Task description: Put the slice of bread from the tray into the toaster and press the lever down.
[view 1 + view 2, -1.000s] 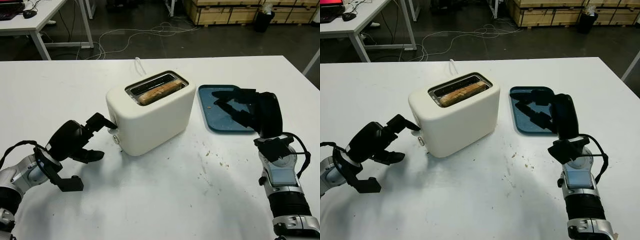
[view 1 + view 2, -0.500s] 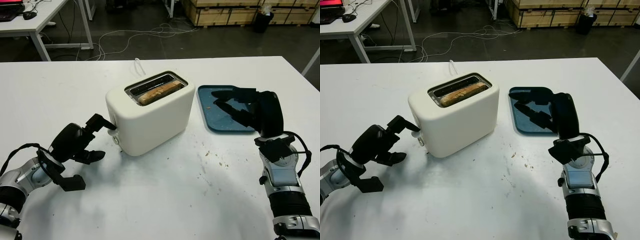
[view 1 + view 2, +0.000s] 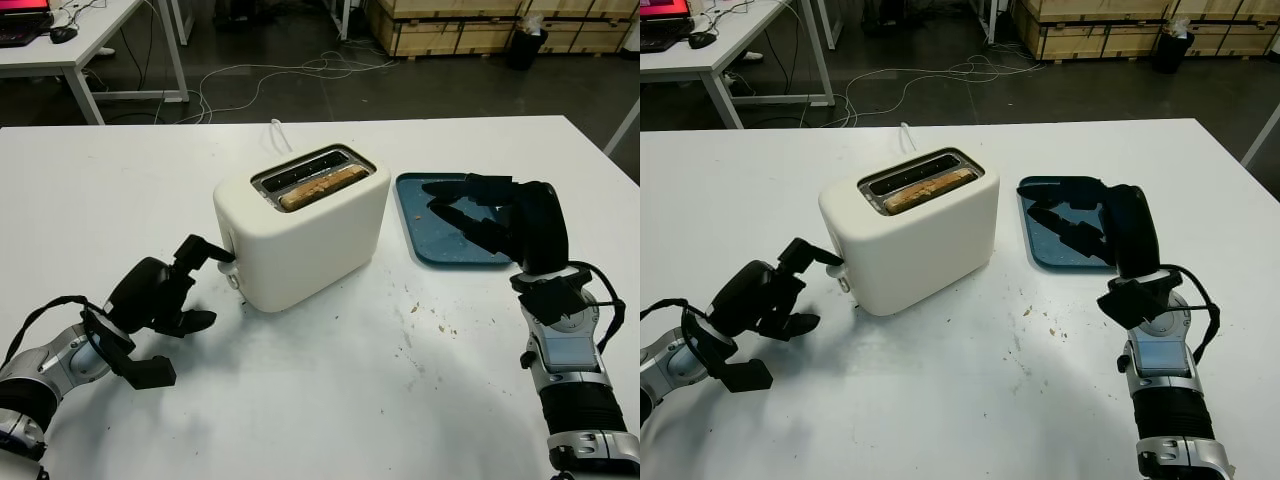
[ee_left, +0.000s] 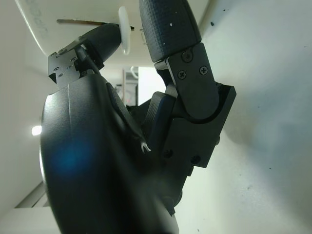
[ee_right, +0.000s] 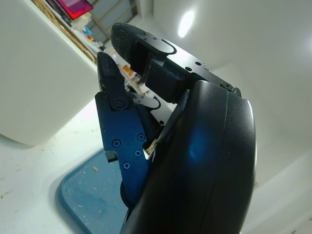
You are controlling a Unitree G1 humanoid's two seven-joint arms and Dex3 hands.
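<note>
since the frame a second ago the black three-finger left hand [image 3: 163, 296] has dropped lower along the end face of the cream-white plastic toaster [image 3: 305, 227], and its top finger now sits on the small white lever tab [image 4: 124, 30] at a lower point on that face; the browned slice of bread [image 3: 320, 187] also sits a little deeper in the slot than before. the toaster stands at the middle of the frame on the white table [image 3: 330, 400], and the bread lies lengthwise inside the open slot on top, its crust just visible above the metal rim. the left hand is at the lower left of the frame, fingers curled, one fingertip pressing on the lever and the others tucked below it, grasping nothing. the black three-finger right hand [image 3: 500, 215] is at the right of the frame, raised over the flat blue plastic tray [image 3: 425, 215], open and holding nothing. the tray lies just right of the toaster. small crumbs [image 3: 425, 315] dot the table in front of the tray.
</note>
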